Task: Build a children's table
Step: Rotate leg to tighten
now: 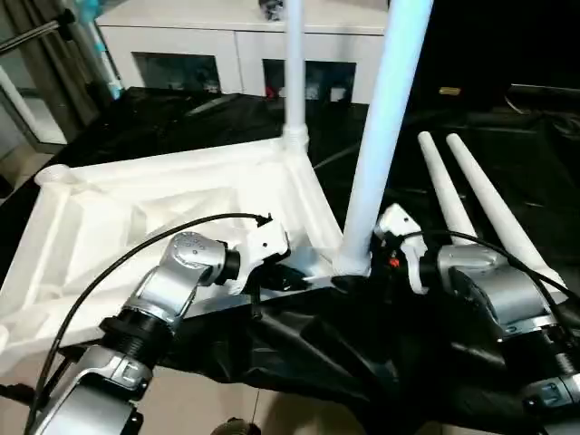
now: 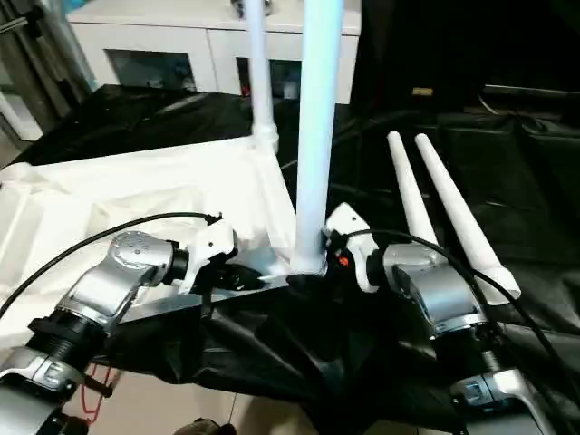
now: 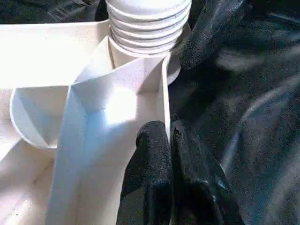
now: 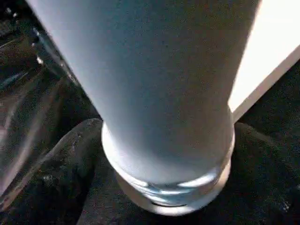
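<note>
1. Black cloth [image 1: 299,353] covered our work surface, with a white cabinet [image 1: 236,41] at twelve o'clock.
2. At nine o'clock lay the tabletop [image 1: 109,217], ribbed underside up, a far leg [image 1: 294,72] standing in its corner socket.
3. Our left gripper [image 3: 169,136] pinched the tabletop's near edge, jaws narrow.
4. At centre, the near leg [image 1: 385,118] stood in its socket.
5. Our right gripper [image 1: 381,237] sat beside its base; its jaws were spread wide.
6. At three o'clock lay two spare legs [image 1: 471,204].
7. We judged that steadying the tabletop while seating the near leg straight mattered most.
</note>
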Robot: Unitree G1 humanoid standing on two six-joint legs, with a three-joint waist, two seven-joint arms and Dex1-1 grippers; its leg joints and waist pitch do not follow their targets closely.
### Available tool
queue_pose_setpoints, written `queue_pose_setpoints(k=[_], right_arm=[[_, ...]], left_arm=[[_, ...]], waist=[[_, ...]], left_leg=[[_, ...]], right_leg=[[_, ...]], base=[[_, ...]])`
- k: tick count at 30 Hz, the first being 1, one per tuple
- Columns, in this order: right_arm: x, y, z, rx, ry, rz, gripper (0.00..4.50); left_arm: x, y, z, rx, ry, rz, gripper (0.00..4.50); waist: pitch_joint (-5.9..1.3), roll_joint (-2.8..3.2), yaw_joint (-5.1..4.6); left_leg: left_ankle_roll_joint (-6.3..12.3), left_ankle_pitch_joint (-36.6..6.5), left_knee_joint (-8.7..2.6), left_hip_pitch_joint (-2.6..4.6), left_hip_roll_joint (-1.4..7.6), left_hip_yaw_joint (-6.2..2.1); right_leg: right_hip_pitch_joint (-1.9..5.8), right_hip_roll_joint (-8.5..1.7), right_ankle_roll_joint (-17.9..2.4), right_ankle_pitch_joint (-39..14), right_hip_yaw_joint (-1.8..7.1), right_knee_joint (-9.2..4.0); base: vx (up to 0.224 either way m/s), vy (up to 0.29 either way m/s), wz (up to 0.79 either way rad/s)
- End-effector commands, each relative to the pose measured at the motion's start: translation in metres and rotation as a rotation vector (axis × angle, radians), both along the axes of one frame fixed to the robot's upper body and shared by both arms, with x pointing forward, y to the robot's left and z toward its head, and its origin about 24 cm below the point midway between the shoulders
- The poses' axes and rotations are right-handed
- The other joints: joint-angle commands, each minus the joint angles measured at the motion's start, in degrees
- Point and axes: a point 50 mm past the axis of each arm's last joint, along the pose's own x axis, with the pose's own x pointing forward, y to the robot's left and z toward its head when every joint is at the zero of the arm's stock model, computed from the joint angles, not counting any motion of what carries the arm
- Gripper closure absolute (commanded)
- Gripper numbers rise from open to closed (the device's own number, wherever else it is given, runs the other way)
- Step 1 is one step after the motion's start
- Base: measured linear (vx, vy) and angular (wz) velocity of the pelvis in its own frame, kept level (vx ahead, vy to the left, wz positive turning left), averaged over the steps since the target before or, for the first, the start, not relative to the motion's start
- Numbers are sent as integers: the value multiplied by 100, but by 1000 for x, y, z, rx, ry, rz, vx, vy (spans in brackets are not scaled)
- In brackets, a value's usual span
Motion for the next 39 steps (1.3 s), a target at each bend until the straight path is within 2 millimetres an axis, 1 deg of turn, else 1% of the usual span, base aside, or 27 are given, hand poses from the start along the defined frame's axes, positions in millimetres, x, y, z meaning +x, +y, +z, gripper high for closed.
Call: queue_pose_setpoints(k=[1, 3, 4, 8, 10, 13, 15, 16, 18, 20, 21, 23, 24, 30, 32, 34, 37, 39], right_arm=[[-5, 13, 5, 15, -6, 76, 12], [-6, 13, 6, 21, -5, 85, 12], [-7, 14, 6, 24, -7, 93, 12], [-9, 16, 7, 34, -10, 108, 12], [-9, 17, 8, 44, -19, 107, 12], [-8, 17, 10, 42, -36, 102, 12], [-8, 17, 10, 49, -43, 92, 12], [-8, 17, 9, 62, -29, 87, 4], [-9, 17, 9, 74, -16, 85, 4], [-9, 18, 9, 72, -19, 84, 4], [-7, 18, 9, 52, -48, 76, 4], [-7, 18, 10, 49, -60, 71, 4], [-6, 18, 10, 49, -66, 69, 4], [-6, 19, 12, 58, -84, 76, 4], [-5, 19, 12, 60, -92, 77, 4], [-4, 20, 17, 75, -162, 64, 4], [-5, 20, 18, 76, -191, 56, 4], [-7, 20, 17, 80, -190, 50, 4]], left_arm=[[-10, -24, 20, -90, -49, -190, 450], [-11, -24, 20, -95, -44, -199, 450], [-12, -23, 20, -97, -37, -205, 450], [-14, -23, 20, -100, -27, -216, 450], [-15, -23, 19, -100, -24, -220, 450], [-14, -23, 18, -96, -25, -209, 450], [-12, -23, 14, -78, -38, -181, 450], [-11, -23, 13, -72, -41, -171, 450], [-10, -23, 12, -68, -44, -164, 450], [-10, -23, 12, -65, -46, -158, 450], [-10, -24, 11, -62, -50, -150, 450], [-9, -24, 10, -61, -51, -147, 450], [-9, -24, 10, -58, -52, -144, 450], [-9, -24, 7, -44, -56, -139, 450], [-10, -24, 6, -40, -57, -138, 450], [-10, -23, 3, -34, -56, -126, 450], [-10, -22, 1, -35, -52, -116, 450], [-10, -23, 0, -39, -49, -108, 450]], waist=[[-390, -40, -31], [-398, -50, -25], [-412, -46, -16], [-414, -53, -10], [-411, -42, -13], [-403, -48, -19], [-407, -51, -19], [-412, -51, -20], [-416, -56, -19], [-422, -57, -17], [-422, -53, -16], [-425, -65, -16], [-426, -55, -15], [-426, -64, -22], [-423, -56, -22], [-423, -60, -27], [-420, -66, -35], [-421, -51, -36]], left_leg=[[230, -931, -351, 183, 376, -166], [272, -842, -344, 173, 375, -163], [332, -724, -327, 167, 371, -162], [402, -649, -314, 156, 367, -162], [395, -690, -317, 159, 365, -165], [330, -790, -322, 166, 366, -165], [312, -781, -320, 167, 364, -165], [320, -747, -313, 161, 360, -164], [344, -698, -309, 158, 360, -164], [378, -638, -301, 154, 357, -165], [387, -626, -299, 152, 357, -166], [394, -620, -295, 155, 353, -163], [396, -610, -291, 151, 351, -164], [401, -621, -286, 148, 352, -163], [389, -656, -288, 155, 354, -165], [370, -686, -288, 156, 352, -163], [381, -673, -290, 152, 352, -166], [390, -668, -289, 156, 348, -167]], right_leg=[[225, -489, -1385, -411, 259, -392], [231, -490, -1390, -285, 257, -375], [232, -488, -1410, -128, 253, -354], [239, -491, -1408, -69, 250, -352], [234, -489, -1410, -151, 243, -361], [231, -488, -1396, -336, 247, -376], [233, -487, -1387, -340, 248, -372], [237, -486, -1387, -295, 249, -366], [239, -484, -1390, -227, 249, -359], [242, -478, -1402, -129, 242, -345], [244, -482, -1406, -116, 242, -346], [246, -483, -1403, -123, 241, -346], [246, -485, -1400, -130, 241, -346], [246, -484, -1394, -141, 243, -345], [242, -483, -1391, -210, 240, -349], [237, -488, -1377, -255, 245, -356], [241, -480, -1357, -231, 248, -351], [238, -472, -1358, -228, 244, -349]], base=[[0, 0, 0], [0, 0, 0], [0, 0, 0], [0, 0, 0], [0, 0, 0], [0, 0, 0], [0, 0, 0], [0, 0, 0], [0, 0, 0], [0, 0, 0], [0, 0, 0], [0, 0, 0], [0, 0, 0], [0, 0, 0], [0, 0, 0], [0, 0, 0], [0, 0, 0], [0, 0, 0]])
